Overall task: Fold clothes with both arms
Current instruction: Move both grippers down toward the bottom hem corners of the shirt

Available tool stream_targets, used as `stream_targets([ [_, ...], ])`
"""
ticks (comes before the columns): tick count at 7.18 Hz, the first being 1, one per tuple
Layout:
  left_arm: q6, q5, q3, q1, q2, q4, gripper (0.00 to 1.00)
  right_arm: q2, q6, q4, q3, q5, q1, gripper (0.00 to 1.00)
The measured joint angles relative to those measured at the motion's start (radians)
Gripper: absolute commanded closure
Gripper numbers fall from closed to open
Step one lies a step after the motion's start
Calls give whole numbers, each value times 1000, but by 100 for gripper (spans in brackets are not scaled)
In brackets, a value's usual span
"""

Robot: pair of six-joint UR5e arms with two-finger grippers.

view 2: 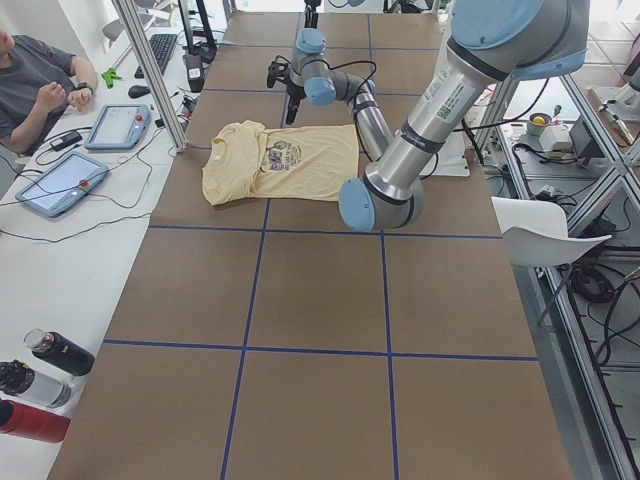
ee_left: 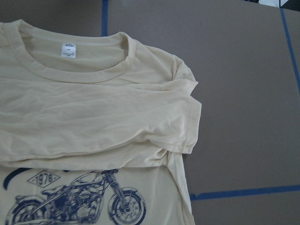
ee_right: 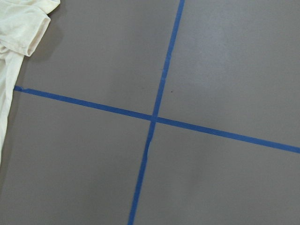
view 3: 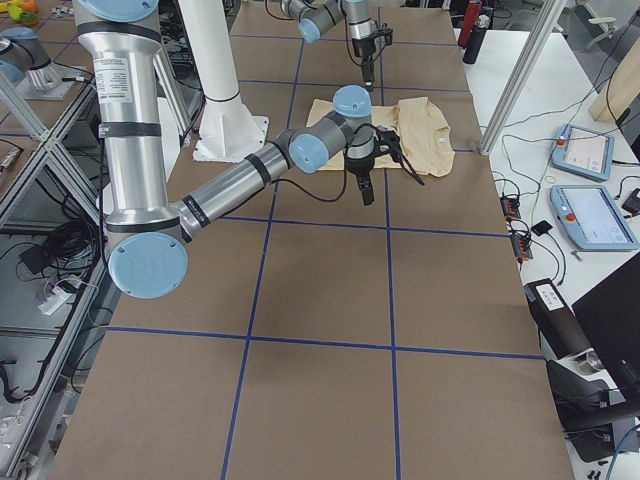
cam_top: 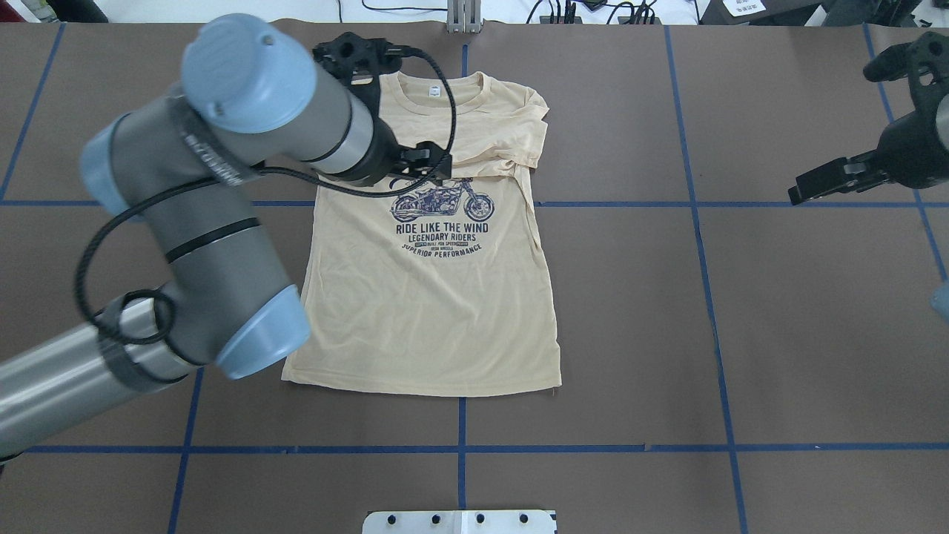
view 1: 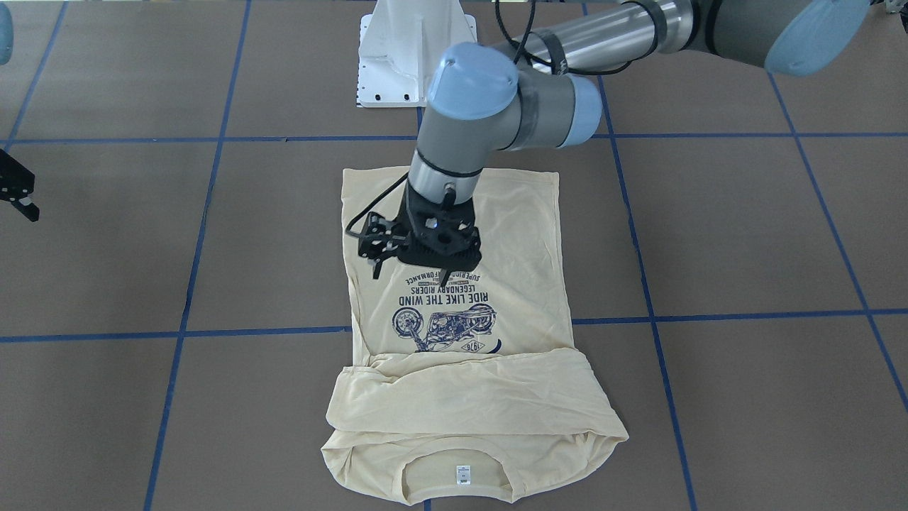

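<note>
The cream-yellow shirt (view 1: 521, 241) lies flat on the brown table (cam_top: 741, 334), print side up, neck at the far side from the robot. Both sleeves are folded across the chest above the motorcycle print (cam_top: 443, 202). My left gripper (view 1: 409, 275) hangs above the shirt's upper middle, fingers apart and holding nothing. Its wrist view looks down on the shirt (ee_left: 93, 117), with the collar, the white label (ee_left: 69, 50) and the folded sleeve end. My right gripper (cam_top: 804, 191) hovers over bare table well to the shirt's right, open and empty. The right wrist view catches only a sleeve corner (ee_right: 21, 23).
The white pedestal base (view 1: 404, 50) stands at the robot's edge of the table. Blue tape lines (cam_top: 712, 311) grid the surface. In the exterior left view a person (view 2: 35, 85) sits at a side bench with tablets (view 2: 55, 185) and bottles (view 2: 45, 370).
</note>
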Motion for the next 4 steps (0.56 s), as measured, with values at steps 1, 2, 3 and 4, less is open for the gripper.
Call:
stream_targets([
  [1,10,1,-141,4,113,17,0,-1,141,12,51,-65,-95,0],
  [2,9,1,-232,16,193,24,0,-3,260,19,97,-136,-192,0],
  [3,-15,2,-275,40,237,25,0,-6,368,22,137,-212,-292,0],
  [4,-78,19,-292,85,267,25,0,-8,467,23,166,-291,-392,0],
])
